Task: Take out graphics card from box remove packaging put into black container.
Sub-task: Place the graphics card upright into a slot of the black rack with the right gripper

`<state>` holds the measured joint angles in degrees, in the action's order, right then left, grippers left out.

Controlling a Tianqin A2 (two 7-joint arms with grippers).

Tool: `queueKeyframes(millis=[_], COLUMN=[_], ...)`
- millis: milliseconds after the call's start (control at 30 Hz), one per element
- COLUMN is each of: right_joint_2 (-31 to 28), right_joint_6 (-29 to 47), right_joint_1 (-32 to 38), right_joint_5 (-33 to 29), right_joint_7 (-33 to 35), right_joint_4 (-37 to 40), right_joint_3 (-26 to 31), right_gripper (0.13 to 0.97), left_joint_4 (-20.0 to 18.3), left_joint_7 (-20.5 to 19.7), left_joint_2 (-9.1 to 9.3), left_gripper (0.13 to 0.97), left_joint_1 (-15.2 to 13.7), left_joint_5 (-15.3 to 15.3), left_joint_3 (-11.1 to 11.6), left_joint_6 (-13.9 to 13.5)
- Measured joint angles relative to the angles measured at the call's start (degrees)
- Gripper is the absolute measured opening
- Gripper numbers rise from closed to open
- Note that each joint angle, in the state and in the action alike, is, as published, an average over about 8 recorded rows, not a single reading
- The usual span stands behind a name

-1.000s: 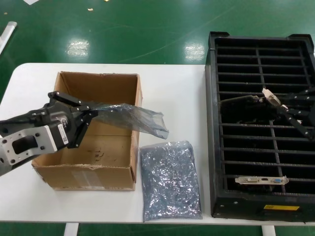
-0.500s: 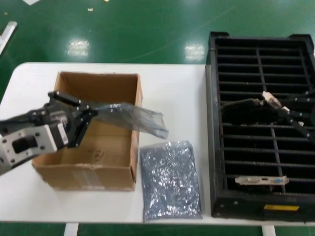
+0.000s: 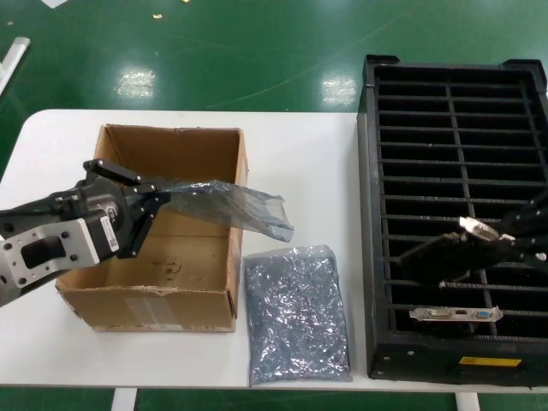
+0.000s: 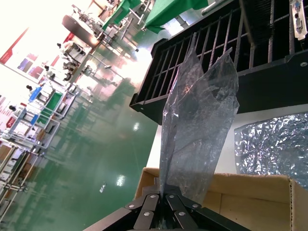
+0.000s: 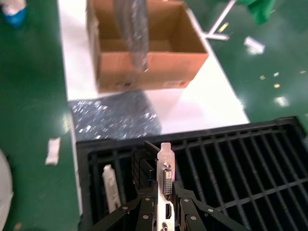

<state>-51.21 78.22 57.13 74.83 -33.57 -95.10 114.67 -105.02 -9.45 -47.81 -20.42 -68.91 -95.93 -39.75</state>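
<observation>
My right gripper (image 3: 505, 235) is shut on the graphics card (image 3: 445, 255), gripping its silver end bracket (image 5: 166, 173), and holds it just above the near slots of the black container (image 3: 370, 214). An identical second card (image 3: 454, 314) stands in a slot nearer the yellow label (image 3: 489, 362). My left gripper (image 3: 154, 199) is shut on the smoky translucent packaging (image 3: 231, 205), which hangs out over the right wall of the brown box (image 3: 145, 304). In the left wrist view the bag (image 4: 197, 125) rises from the shut fingers (image 4: 153, 206).
A paler silvery speckled bag (image 3: 295, 312) lies flat on the white table (image 3: 300, 154) between box and container. The container sits at the table's right edge. Green floor surrounds the table.
My right gripper has carried the graphics card from the container's middle rows toward the near end, close to the second card. The left gripper and bag have stayed still.
</observation>
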Motion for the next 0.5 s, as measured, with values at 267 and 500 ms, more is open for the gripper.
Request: queueKeyframes(millis=[267, 500], right_joint_2=[2.4, 3.6], right_joint_6=[3.5, 5.0], right_joint_1=[3.4, 4.6], right_joint_5=[-1.6, -2.5], right_joint_7=[2.1, 2.4], right_joint_4=[2.5, 3.6], right_joint_3=[3.2, 4.6], right_gripper=[0.186, 0.186], left_joint_4=[0.0, 0.0], left_joint_7=[0.0, 0.0], left_joint_2=[0.0, 0.0], left_gripper=[0.138, 0.138], left_joint_1=[0.0, 0.0], left_joint_5=[0.0, 0.0], left_joint_3=[0.0, 0.0], left_joint_6=[0.0, 0.0])
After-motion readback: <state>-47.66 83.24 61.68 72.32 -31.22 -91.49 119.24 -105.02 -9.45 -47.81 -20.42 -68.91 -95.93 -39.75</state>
